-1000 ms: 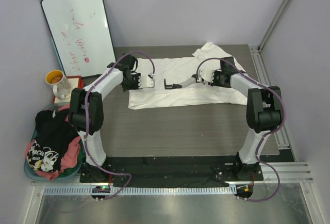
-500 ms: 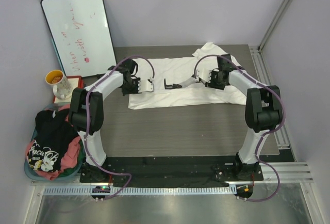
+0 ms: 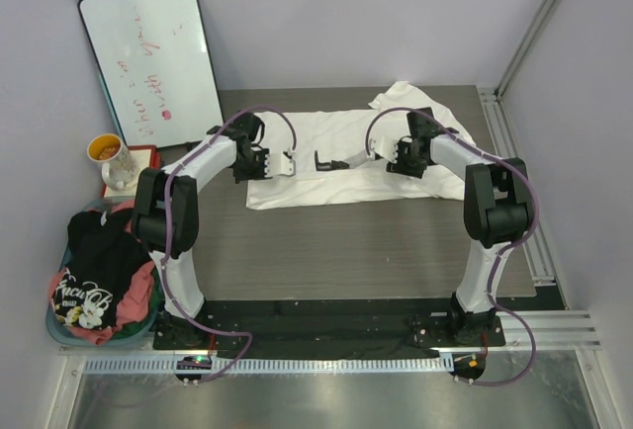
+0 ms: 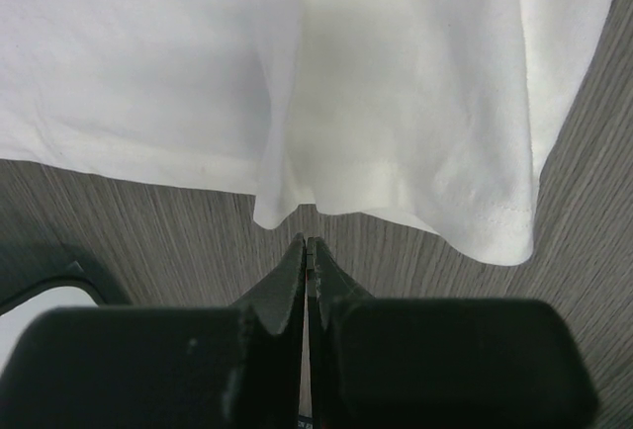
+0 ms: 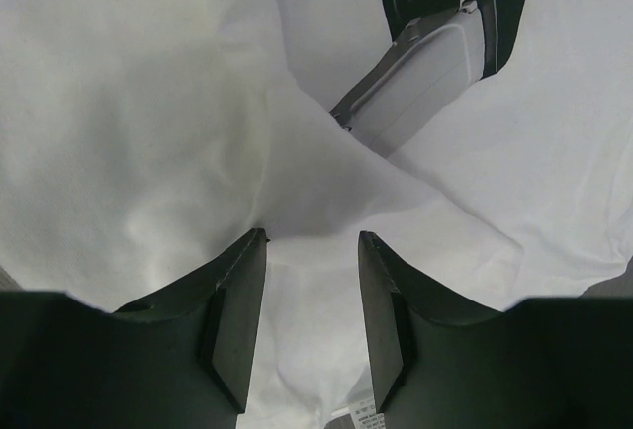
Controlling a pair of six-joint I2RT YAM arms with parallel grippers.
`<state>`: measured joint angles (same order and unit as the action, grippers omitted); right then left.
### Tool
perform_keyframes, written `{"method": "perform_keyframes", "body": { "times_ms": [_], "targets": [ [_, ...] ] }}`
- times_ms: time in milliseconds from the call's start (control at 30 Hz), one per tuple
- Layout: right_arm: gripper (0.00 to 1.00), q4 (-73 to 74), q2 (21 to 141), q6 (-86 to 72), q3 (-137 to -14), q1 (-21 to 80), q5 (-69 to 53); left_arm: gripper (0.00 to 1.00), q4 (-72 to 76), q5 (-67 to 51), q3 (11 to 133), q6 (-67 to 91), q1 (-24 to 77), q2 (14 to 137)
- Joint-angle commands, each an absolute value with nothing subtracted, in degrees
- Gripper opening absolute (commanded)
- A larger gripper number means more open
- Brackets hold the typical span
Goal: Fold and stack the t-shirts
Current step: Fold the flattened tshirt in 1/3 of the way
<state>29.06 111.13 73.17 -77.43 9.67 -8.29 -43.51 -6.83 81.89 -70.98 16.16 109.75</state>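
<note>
The large white t-shirt (image 3: 346, 177) lies spread flat at the back of the table, with a small black patch (image 3: 331, 162) showing near its middle. My left gripper (image 3: 289, 164) is shut and empty. In the left wrist view its tips (image 4: 309, 243) sit over bare table just short of the shirt's hem (image 4: 396, 202). My right gripper (image 3: 394, 162) is open over the shirt's right half, with loose white fabric (image 5: 129, 103) lying between and beyond the jaws (image 5: 312, 241). The black t-shirt (image 3: 94, 261) and the pink-red one (image 3: 138, 296) lie heaped in the basket.
The teal-rimmed laundry basket (image 3: 54, 325) stands at the front left beside the left arm's base. A mug (image 3: 111, 157) and a whiteboard (image 3: 153, 63) stand at the back left. An aluminium rail (image 3: 514, 182) runs along the table's right edge.
My right gripper has shifted slightly toward the middle of the white shirt, still over its right half. My left gripper has hardly moved. The shirt lies as before.
</note>
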Motion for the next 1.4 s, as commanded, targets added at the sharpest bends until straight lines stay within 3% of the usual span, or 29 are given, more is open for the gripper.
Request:
{"method": "perform_keyframes", "body": {
  "times_ms": [0,567,1100,1233,1267,1333,1367],
  "targets": [
    [0.48,29.7,110.9,71.9,-80.0,10.0,-8.5,0.0,-42.9,-6.8,82.6,-71.5,16.2,106.8],
    [0.51,33.1,109.5,70.8,-80.4,10.6,-9.7,0.0,-42.5,-7.2,84.0,-72.0,16.2,108.2],
    [0.39,30.9,113.9,70.7,-82.2,10.6,-7.3,0.0,-42.0,-7.3,84.5,-72.1,16.2,109.0],
    [0.26,30.8,114.3,70.9,-82.4,10.6,-6.6,0.0,-41.9,-7.4,84.3,-72.1,16.2,109.0],
    [0.14,30.8,114.3,70.8,-82.8,10.5,-6.4,0.0,-41.8,-7.4,84.4,-72.1,16.2,109.0],
    [0.01,30.8,114.2,70.8,-83.1,10.6,-6.2,0.0,-41.7,-7.5,84.4,-72.0,16.2,109.1],
    [0.01,30.6,114.0,70.8,-83.6,10.6,-6.2,0.0,-41.7,-7.6,84.5,-72.0,16.2,109.1]
  ]
}}
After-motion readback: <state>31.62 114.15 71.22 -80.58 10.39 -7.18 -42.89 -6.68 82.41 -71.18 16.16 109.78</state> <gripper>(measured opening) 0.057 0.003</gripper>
